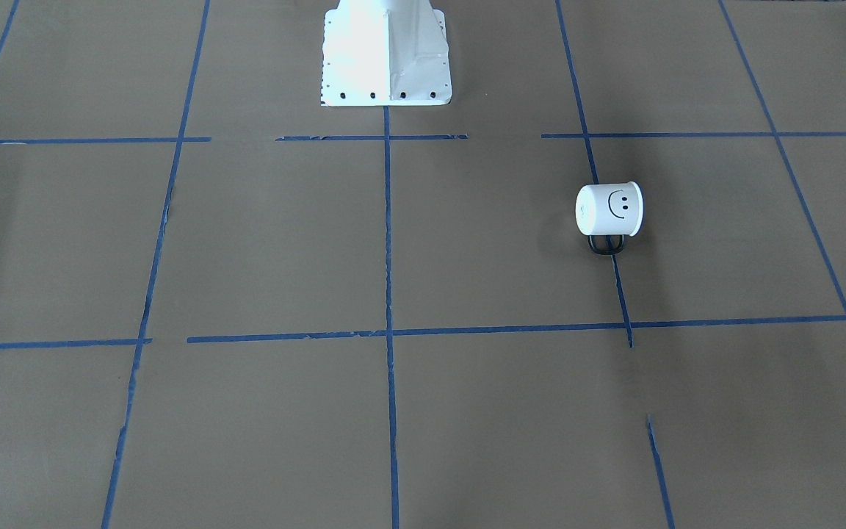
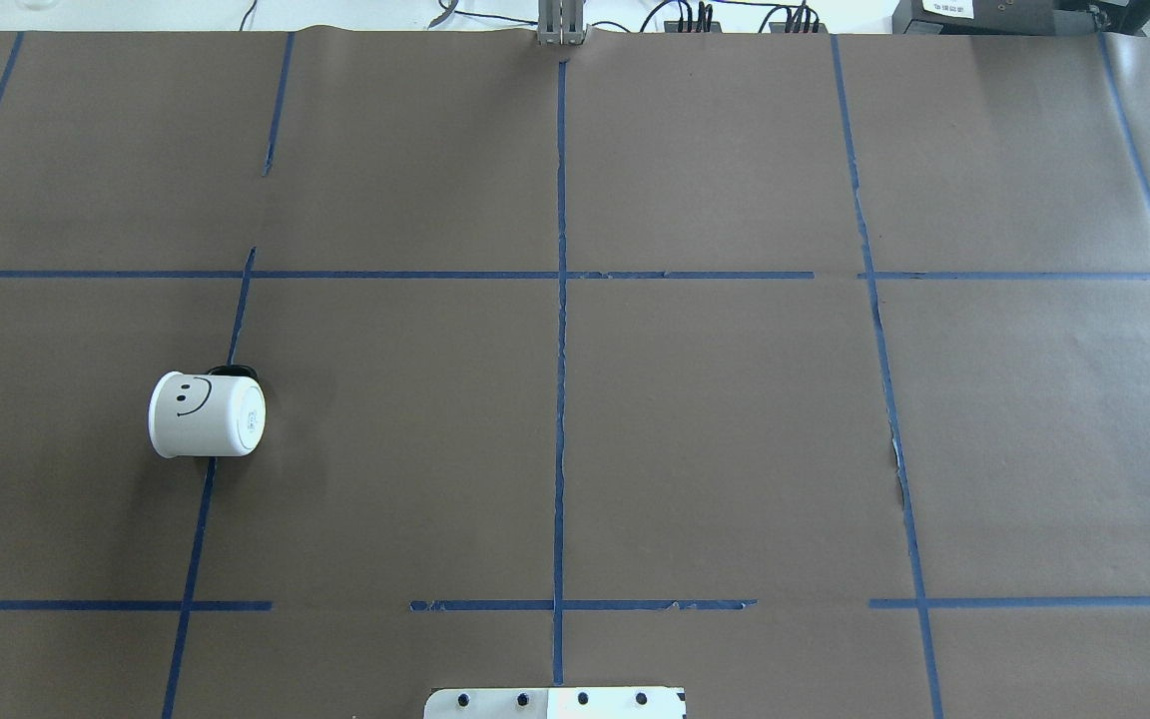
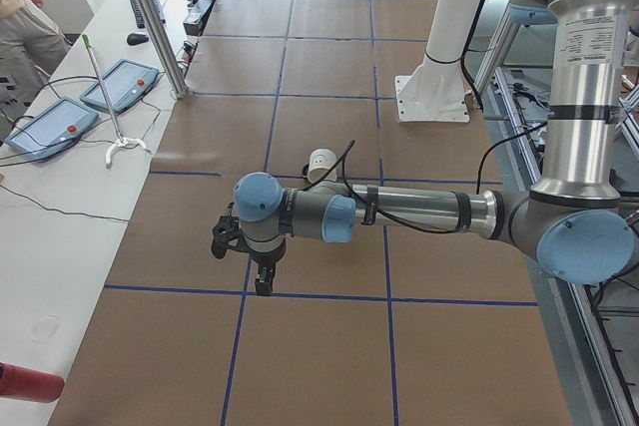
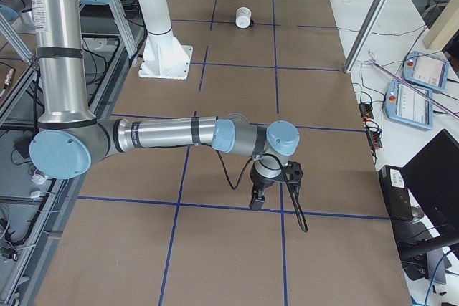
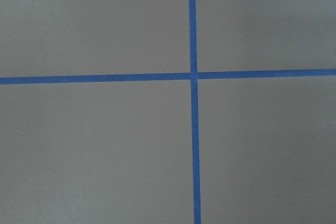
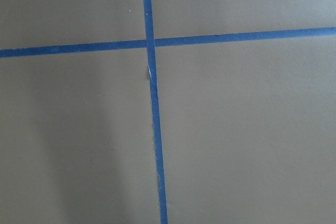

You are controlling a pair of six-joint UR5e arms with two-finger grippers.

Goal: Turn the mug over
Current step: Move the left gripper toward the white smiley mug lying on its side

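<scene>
The small white mug (image 1: 609, 209) lies on its side on the brown paper, smiley face up, black loop handle against the table. In the overhead view the mug (image 2: 206, 414) is at the left, its flat base turned toward the table's middle. It also shows in the exterior left view (image 3: 321, 160) and in the exterior right view (image 4: 244, 16). My left gripper (image 3: 263, 281) hangs fingers down over the table, well short of the mug. My right gripper (image 4: 256, 202) hangs far from it at the other end. I cannot tell whether either is open or shut.
The white robot pedestal (image 1: 386, 51) stands at the table's robot side. Blue tape lines (image 2: 560, 300) grid the brown paper. Both wrist views show only paper and crossing tape. Operator pendants (image 3: 120, 82) lie on the side bench, and a person stands at its far end.
</scene>
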